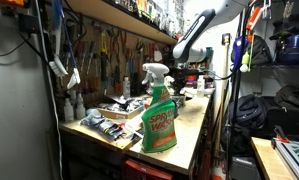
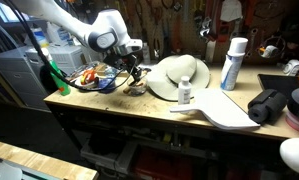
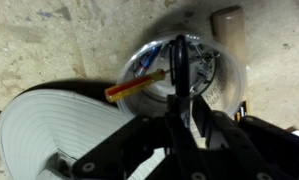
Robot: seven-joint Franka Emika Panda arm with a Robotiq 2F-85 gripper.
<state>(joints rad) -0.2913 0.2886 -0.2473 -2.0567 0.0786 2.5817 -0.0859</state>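
Observation:
My gripper point(image 3: 182, 118) is closing on a thin dark rod-like tool point(image 3: 179, 65) that points down into a clear plastic cup point(image 3: 224, 85). The cup holds a tool with an orange and yellow handle point(image 3: 139, 88). In an exterior view the gripper point(image 2: 132, 70) hangs just above the cup point(image 2: 136, 89), near the bench's end. A white brimmed hat point(image 2: 179, 75) lies right beside the cup; its ribbed brim shows in the wrist view point(image 3: 59, 130). In an exterior view the gripper point(image 1: 189, 68) is far back on the bench.
A green spray bottle point(image 1: 157, 115) stands near the bench's front. A blue-white spray can point(image 2: 232, 62), a small white bottle point(image 2: 185, 92), a flat white board point(image 2: 224, 108) and a black pouch point(image 2: 269, 105) lie beyond the hat. Cables and tools point(image 2: 89, 77) clutter the corner.

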